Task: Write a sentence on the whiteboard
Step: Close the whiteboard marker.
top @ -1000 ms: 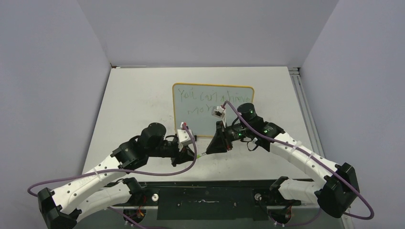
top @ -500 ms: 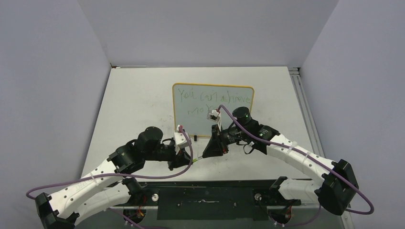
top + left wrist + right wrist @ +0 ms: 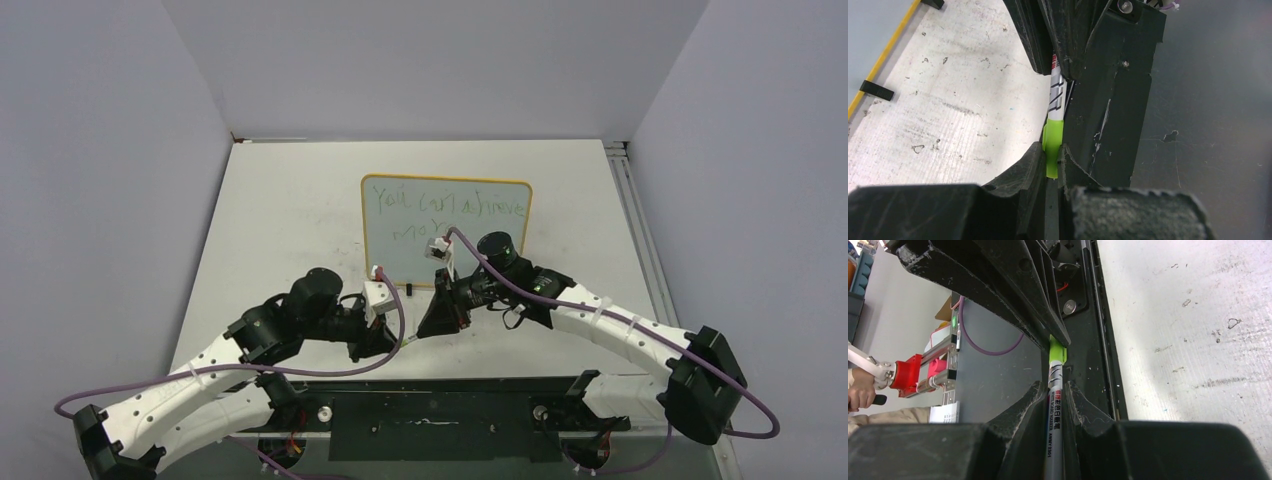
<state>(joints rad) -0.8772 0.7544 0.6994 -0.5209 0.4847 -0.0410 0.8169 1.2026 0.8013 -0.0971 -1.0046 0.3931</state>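
Both pincers are closed on one pen, lower centre of the overhead frame. The left gripper (image 3: 1051,157) is clamped on the green cap (image 3: 1053,131). The right gripper (image 3: 1054,387) is clamped on the marker barrel (image 3: 1053,412). Capping is assumed, since the text looks finished.

The whiteboard (image 3: 390,255) is standing on the table (image 3: 290,220), upper centre of the overhead frame. The sentence (image 3: 445,205) is written in green across its upper half, in two lines, roughly "You can achieve more".

Risks from here:
- If the two grippers are not held on one axis, the cap can be jammed or the barrel twisted in the grip.
- The barrel is thin and smooth, so it can be pushed back through the pads under axial load, leaving the cap unseated.
- If either grip is released early, the pen can be dropped and rolled away.
- The right wrist and cable are over the board's lower edge, so ink can be smeared if they are lowered.

Not resolved:
- The nib is hidden, and whether the cap is fully seated cannot be told.
- The end of the second line is covered by the right wrist.
- In the left wrist view only a corner of the frame and two black clip feet (image 3: 876,90) are seen, at the upper left.
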